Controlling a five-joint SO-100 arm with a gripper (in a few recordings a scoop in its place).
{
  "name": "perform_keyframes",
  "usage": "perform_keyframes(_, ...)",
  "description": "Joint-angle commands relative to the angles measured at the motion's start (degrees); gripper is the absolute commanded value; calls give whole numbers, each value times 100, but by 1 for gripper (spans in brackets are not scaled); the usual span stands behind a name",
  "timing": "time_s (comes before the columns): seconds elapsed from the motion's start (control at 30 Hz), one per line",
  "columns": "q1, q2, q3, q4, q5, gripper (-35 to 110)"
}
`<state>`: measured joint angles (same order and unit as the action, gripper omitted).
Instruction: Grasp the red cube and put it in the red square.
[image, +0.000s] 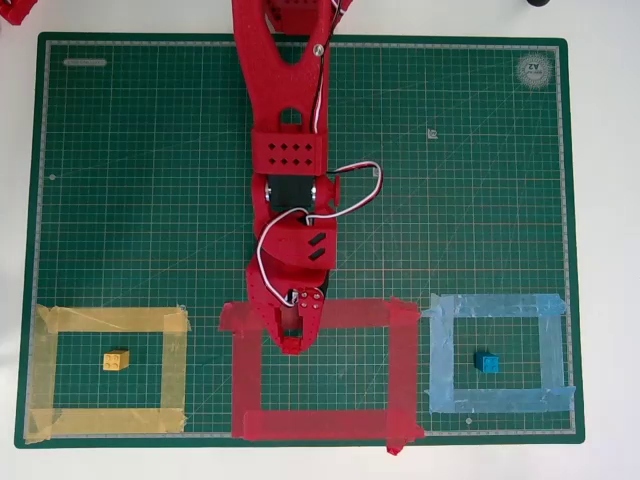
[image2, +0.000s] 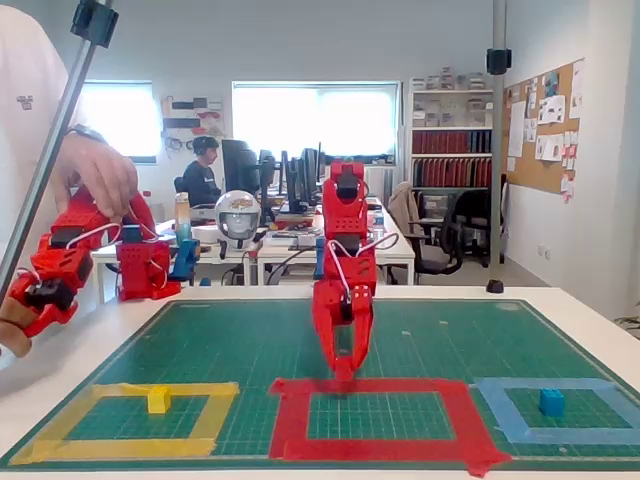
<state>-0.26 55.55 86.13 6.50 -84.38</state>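
Hand (image: 292, 343) low over red square (image: 405, 370) top edge, tips a little above tape. Red cube most likely gripped.

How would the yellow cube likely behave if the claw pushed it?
The yellow cube sits flat-faced on the green mat, so it should slide rather than roll. It looks small and solid, so probably light, stiff, easily skidding.
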Motion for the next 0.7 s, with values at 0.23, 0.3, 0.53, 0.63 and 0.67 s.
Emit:
perform_keyframes(0.23, -123, -466, -932, 141, -88, -1)
perform_keyframes(0.3, -149, -492, -967, 141, -97, -1)
perform_keyframes(0.53, -193, -492, -932, 141, -202, -1)
perform_keyframes(0.63, -193, -492, -896, 141, -281, 4)
perform_keyframes(0.67, -185, -492, -888, 141, -299, 6)
